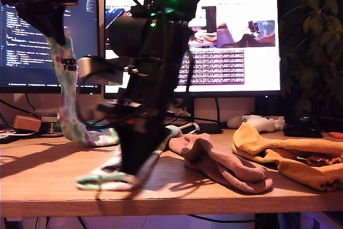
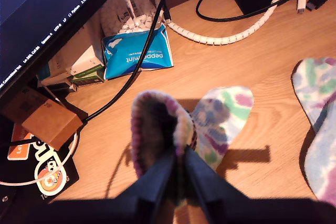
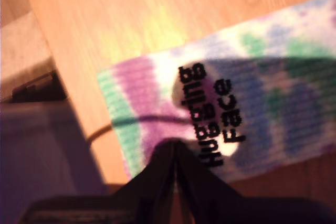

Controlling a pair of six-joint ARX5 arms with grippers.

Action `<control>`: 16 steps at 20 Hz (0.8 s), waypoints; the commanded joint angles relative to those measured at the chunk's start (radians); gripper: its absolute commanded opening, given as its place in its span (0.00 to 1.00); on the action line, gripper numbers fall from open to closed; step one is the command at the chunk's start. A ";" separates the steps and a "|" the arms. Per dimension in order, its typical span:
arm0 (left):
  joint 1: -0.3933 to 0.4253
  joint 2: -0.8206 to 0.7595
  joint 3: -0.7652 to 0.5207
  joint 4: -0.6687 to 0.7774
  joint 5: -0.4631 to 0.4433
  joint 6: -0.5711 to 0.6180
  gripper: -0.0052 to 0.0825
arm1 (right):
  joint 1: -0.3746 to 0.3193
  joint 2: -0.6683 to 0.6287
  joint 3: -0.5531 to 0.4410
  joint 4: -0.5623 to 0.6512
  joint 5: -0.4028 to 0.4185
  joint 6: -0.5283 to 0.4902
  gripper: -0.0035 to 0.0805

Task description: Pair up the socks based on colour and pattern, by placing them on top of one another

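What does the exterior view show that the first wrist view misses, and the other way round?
Exterior only: the pink-brown socks and the yellow socks. First wrist only: a blue peppermint packet and a white coiled cable. Both: the hanging tie-dye sock, clamped in my first tool, its toe end resting on the wooden desk.

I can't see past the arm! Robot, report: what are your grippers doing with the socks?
First gripper shut on hanging tie-dye sock. Second gripper at flat tie-dye sock, grip unclear. Pink and yellow socks untouched. Cables behind.
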 commanded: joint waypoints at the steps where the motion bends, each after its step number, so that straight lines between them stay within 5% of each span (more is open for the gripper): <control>1: 0.002 -0.011 0.008 0.010 0.005 -0.003 0.04 | 0.000 -0.003 0.005 -0.010 0.000 0.015 0.03; 12: 0.002 -0.011 0.008 0.017 0.028 -0.022 0.04 | -0.063 -0.186 0.021 0.061 0.010 0.140 0.03; 16: 0.002 -0.011 0.008 -0.002 0.056 -0.048 0.04 | -0.098 -0.279 -0.104 0.169 0.060 0.179 0.03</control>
